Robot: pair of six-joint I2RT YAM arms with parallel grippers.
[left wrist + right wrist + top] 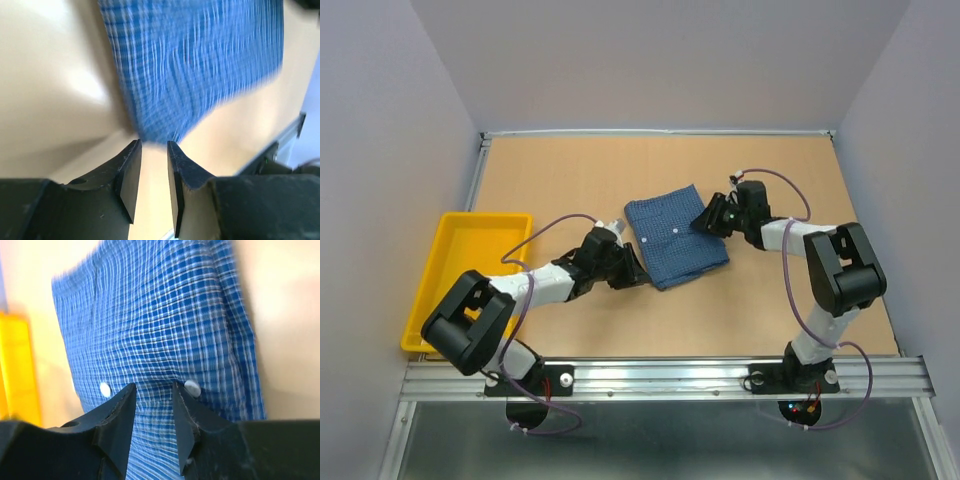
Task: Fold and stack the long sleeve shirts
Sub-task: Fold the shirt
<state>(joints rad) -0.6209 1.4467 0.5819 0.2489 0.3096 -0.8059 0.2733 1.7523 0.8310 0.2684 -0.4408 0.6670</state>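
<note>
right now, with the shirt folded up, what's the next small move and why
Probably ease the left gripper forward over the shirt corner, then close. The shirt already lies folded square and the right gripper sits on its opposite edge, but the left jaws show bare table between them, the corner only reaching their tips. Neither grips cloth.

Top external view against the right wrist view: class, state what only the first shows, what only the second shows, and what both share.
Only the top external view shows the left arm, the left gripper at the near corner of the blue shirt, and the folded shirt's whole outline. Only the right wrist view shows the fine check weave up close and the right gripper standing open over the cloth. Both show the blue shirt, the right gripper, the yellow tray and the table.
</note>
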